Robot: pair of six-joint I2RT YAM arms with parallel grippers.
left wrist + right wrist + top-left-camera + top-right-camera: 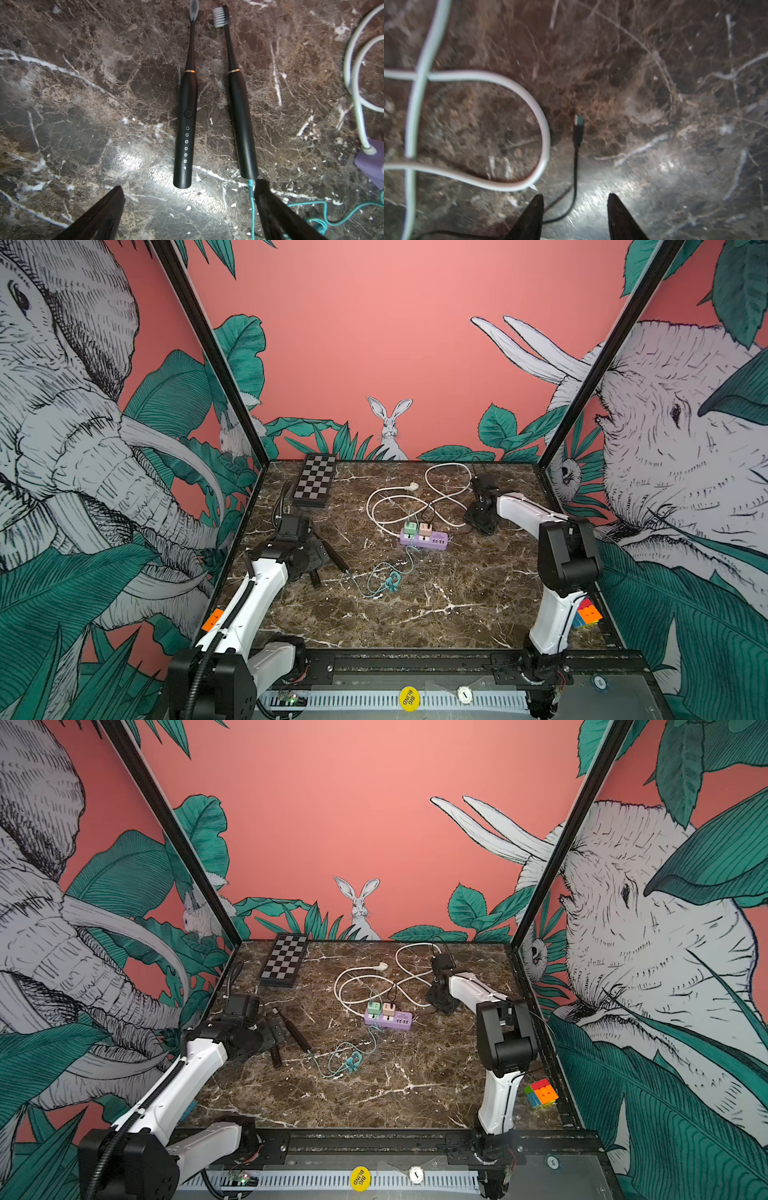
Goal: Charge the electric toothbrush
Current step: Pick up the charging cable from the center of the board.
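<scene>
Two black fingers of the right gripper [575, 195] stand apart with nothing clamped. A thin black charging cable [575, 166] runs through the gap between them, and its small plug end [578, 128] lies flat on the brown marble tabletop [675, 104], a little ahead of the fingertips. To one side of these jaws a thick white power cord [508, 81] loops near the plug without touching it.

The left gripper [190, 184] is spread wide and empty. Just ahead of its gap lies the base of a black electric toothbrush [186, 133], button and indicator dots facing up, with no lead in it. Parallel to it, ahead of one fingertip, lies a second black toothbrush [242, 124], and a thin teal cable [252, 207] appears to enter its base. Further out, in both top views, a lilac power strip [424, 538] sits between the two arms.

The step in hand looks like collecting the black lead's free end for the brush that has no lead. The right jaws would need to move forward over the plug body and close squarely on it, leaving the connector tip clear and avoiding the white cord. The left jaws would then have to pin the brush handle near its base so the plug can be pushed in. The blur hides which way the connector faces
</scene>
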